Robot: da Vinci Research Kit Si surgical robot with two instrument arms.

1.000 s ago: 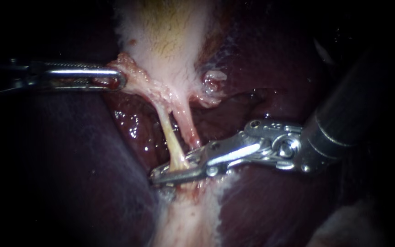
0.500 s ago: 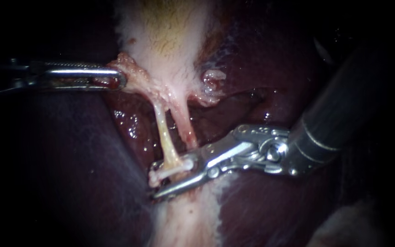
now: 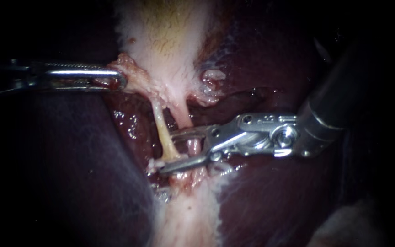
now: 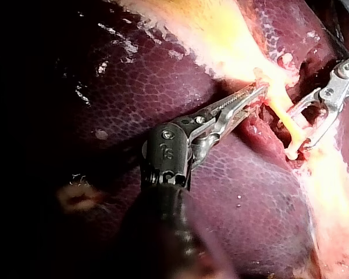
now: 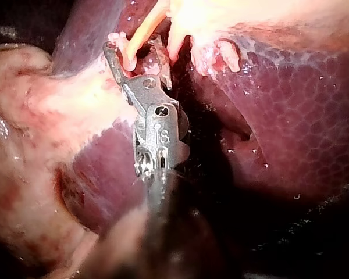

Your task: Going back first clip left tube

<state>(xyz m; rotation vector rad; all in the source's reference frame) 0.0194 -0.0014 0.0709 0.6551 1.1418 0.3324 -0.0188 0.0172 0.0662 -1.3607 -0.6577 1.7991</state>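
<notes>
**Q:** Entry one: any legible text, label or sign on the tissue?

**A:** None. The liver [image 3: 275, 196] and the gallbladder [image 3: 170, 36] bear no lettering.

**Q:** Entry two: the instruments?

**A:** The left instrument [image 4: 259, 90] has one small stamped mark on its dark wrist housing [image 4: 168, 148], behind the jaws. The right instrument [image 5: 132, 43] has a similar stamped mark on its metal housing [image 5: 161, 135]. In the endoscope view, a fine engraved line runs along its link [image 3: 270, 120]. All three are logged as marks only and are not transcribed.

**Q:** Brands, numbers or signs elsewhere?

**A:** None can be read.
</notes>
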